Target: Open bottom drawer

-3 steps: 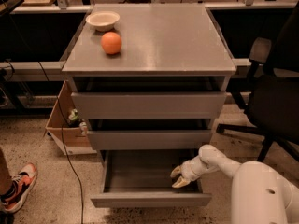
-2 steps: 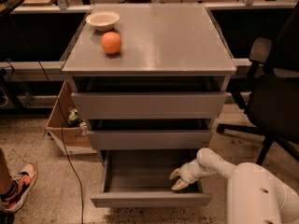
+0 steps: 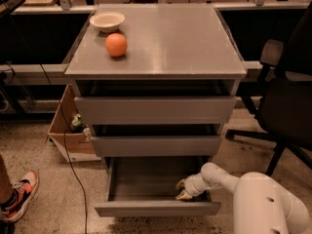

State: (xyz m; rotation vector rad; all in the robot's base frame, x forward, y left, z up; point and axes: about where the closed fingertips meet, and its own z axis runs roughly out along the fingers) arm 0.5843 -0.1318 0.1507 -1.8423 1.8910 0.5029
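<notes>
The bottom drawer (image 3: 156, 208) of the grey cabinet stands pulled out, its shallow grey tray interior (image 3: 144, 179) showing and empty. My white arm reaches in from the lower right. My gripper (image 3: 183, 189) sits inside the drawer at its right front corner, just behind the drawer's front panel, with its tan fingertips (image 3: 184, 195) close to the tray floor. The middle drawer front (image 3: 156, 145) and the top drawer front (image 3: 155, 110) above it stand slightly out.
An orange (image 3: 116, 45) and a white bowl (image 3: 107, 21) sit on the cabinet top (image 3: 185, 38). A cardboard box (image 3: 68, 135) and a cable lie at the left, a person's shoe (image 3: 19, 194) at the lower left. A black office chair (image 3: 287, 96) stands at the right.
My gripper has moved down inside the tray. The drawer stays pulled out about as far as before.
</notes>
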